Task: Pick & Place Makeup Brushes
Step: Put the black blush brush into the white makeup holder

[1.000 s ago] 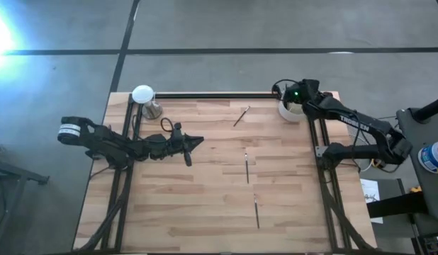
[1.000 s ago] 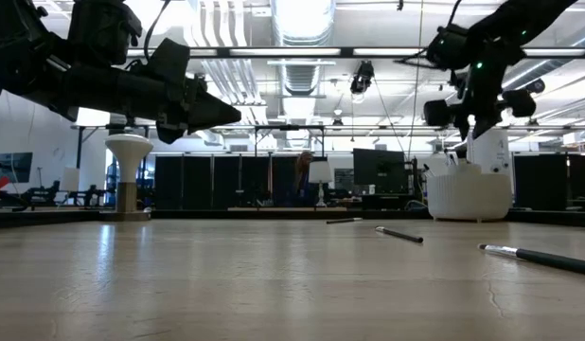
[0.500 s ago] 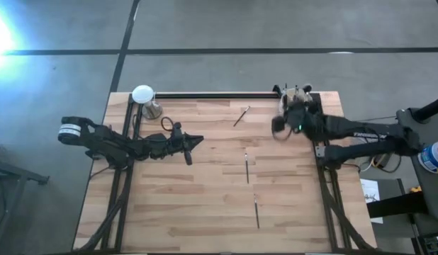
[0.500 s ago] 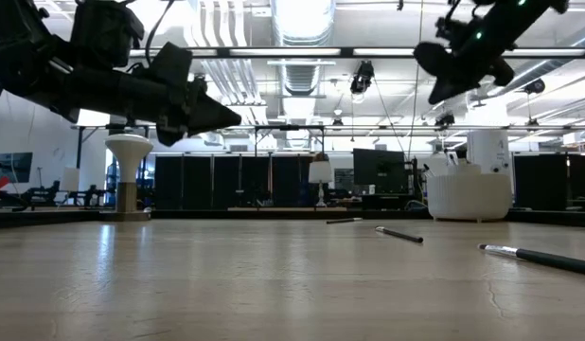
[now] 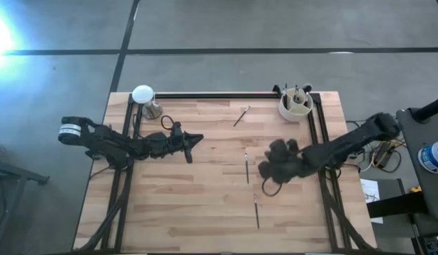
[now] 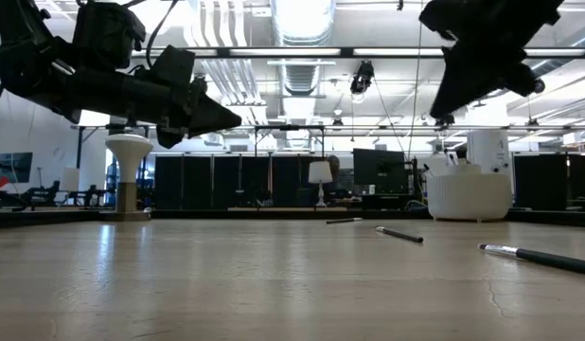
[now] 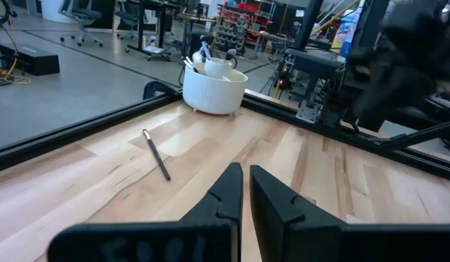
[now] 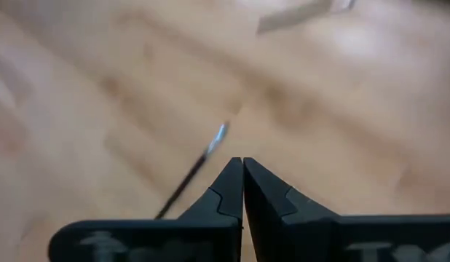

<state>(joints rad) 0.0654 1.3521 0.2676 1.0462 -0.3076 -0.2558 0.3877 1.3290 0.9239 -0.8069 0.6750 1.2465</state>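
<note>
I had the right gripper [image 5: 265, 170] hanging above the middle of the table [image 5: 205, 212], its fingers pressed together and holding nothing. Through its wrist camera one brush [image 8: 192, 175] lay just ahead of the fingertips, blurred. From overhead I counted three loose brushes: the middle brush [image 5: 246, 168] just beside that gripper, the near brush [image 5: 256, 213] closer to the front edge, and the far brush [image 5: 241, 116] toward the back. More brushes stood in the white cup [image 5: 295, 106] at the back right corner. The left gripper [image 5: 196, 139] waited over the left half of the table, fingers all but closed on nothing, well apart from every brush.

My worry was the closed fingers. If I lowered them like that, they would land on the thin handle, and I judged it would roll or skid off across the wood. Opening late, close to the surface, risked scraping a fingertip on the table. A pinch near one end could also let the brush tilt and slip on the way to the cup.
</note>
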